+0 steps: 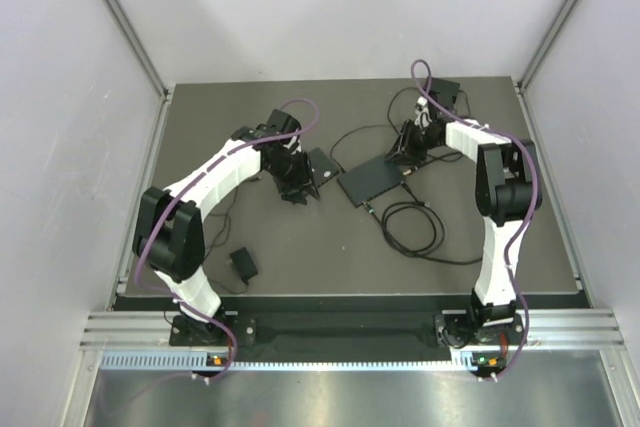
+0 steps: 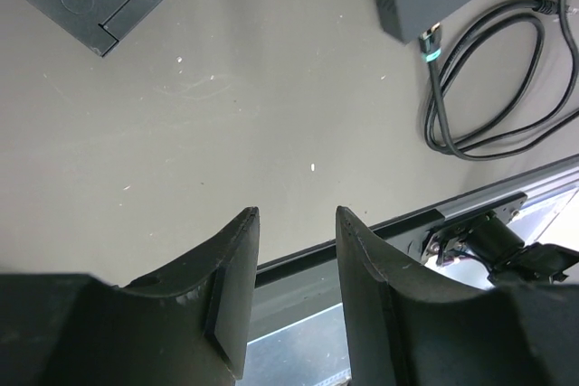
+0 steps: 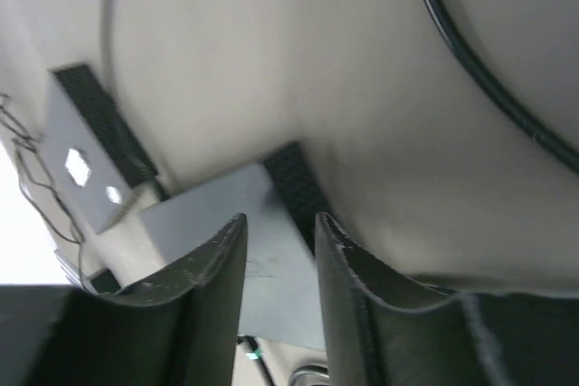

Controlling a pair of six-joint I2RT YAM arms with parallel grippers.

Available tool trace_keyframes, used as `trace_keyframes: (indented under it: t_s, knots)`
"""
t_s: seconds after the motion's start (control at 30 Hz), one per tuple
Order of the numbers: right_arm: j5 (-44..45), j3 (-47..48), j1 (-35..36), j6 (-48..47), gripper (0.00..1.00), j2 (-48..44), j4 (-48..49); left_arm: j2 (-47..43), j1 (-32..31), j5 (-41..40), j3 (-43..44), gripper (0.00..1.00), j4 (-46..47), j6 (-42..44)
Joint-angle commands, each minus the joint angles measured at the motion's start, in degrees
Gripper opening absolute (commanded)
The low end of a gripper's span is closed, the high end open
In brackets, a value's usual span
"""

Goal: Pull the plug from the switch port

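Dark grey mat covers the table. The switch, a flat dark box, lies near mid-table, skewed to the table edges.

The plug is seated in a port at the switch's near corner and has a teal band on its boot. It is not yet pulled. A black cable runs from the plug into loose loops on the mat, on the near-right side of the switch.

Left gripper: fingers apart, nothing between them, bare mat showing through the gap. In the top view it sits left of the switch, just beside a second flat box. In its wrist view the plug is well off to the upper right, with no contact.

Right gripper: fingers apart with a narrow gap, nothing held. In the top view it is at the far side of the switch. Its wrist view is blurred. A grey box top and a black meshed side show behind the gap. Cannot tell whether the fingertips touch the box.

A small black power adapter lies on the near-left of the mat, well apart from the switch. A dark object at the far right is partly hidden by the right arm and cannot be identified.
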Motion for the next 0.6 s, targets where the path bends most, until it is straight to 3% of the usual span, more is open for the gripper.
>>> trace_keyframes:
  t_s: [0.0,0.33,0.47,0.57]
  knots:
    - [-0.32,-3.6,1.53,-0.2,0.34,-2.64,0.4,-2.15,-0.39,-0.02,0.07,0.44,2.06,-0.78]
    - [-4.98,-16.96,4.95,3.5,0.3,-11.69,6.29,6.36,-2.24,2.7,9.91,0.43,1.8,0.01]
    - [-4.64,-19.17,5.05,1.75,0.37,-15.11,3.5,12.34,-4.61,4.63,14.13,0.43,1.71,0.1]
    - [0.45,-19.78,4.34,-1.77,0.45,-18.54,0.07,16.46,-5.4,6.57,17.56,0.42,1.71,-0.34]
